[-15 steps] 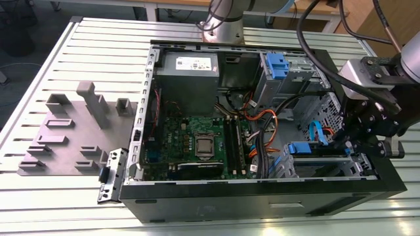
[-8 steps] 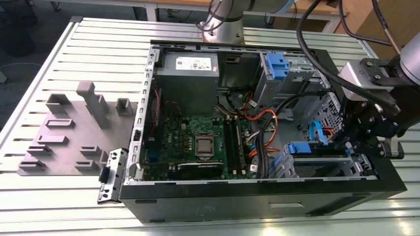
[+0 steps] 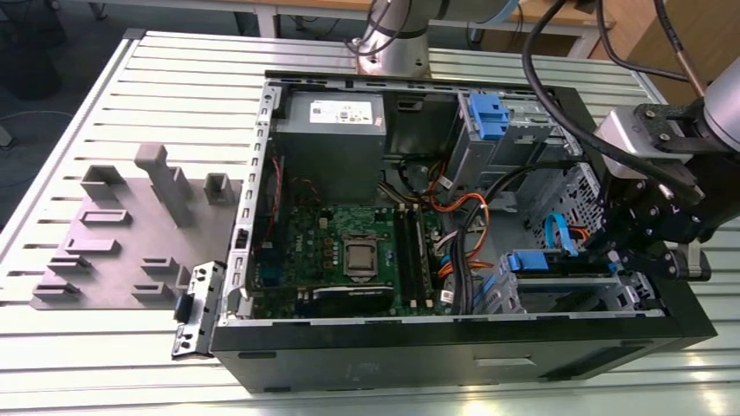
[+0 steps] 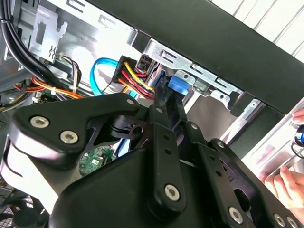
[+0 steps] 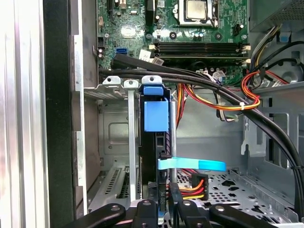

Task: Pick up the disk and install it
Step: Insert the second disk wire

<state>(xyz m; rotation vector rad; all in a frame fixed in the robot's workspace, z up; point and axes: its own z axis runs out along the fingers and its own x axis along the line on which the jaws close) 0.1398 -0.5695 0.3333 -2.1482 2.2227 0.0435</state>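
Slatted table (image 3: pixel 93 113) holds the open PC case (image 3: pixel 463 351); gripper (image 5: pixel 164 209) sits at the disk (image 5: pixel 155 116) in its bay (jaws' state: can't tell), about 4 o'clock from the motherboard (image 3: pixel 347 251).

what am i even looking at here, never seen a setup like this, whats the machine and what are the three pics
This is a robot arm working inside an open desktop computer case that lies on its side on a slatted metal table.

The exterior view comes from a camera off the arm, looking down at the whole scene. The arm's black gripper hangs over the case's edge at that view's right. On the table at the view's left sits a grey holder block.

The two wrist views come from cameras riding on the arm, looking down past the gripper into the case.

In the first wrist view the disk, a hard drive with blue plastic parts, stands on edge in the drive cage, and the gripper is right at its end. Coloured cables plug in beside it. Behind it is the green motherboard.

A person's hand shows in the second wrist view.
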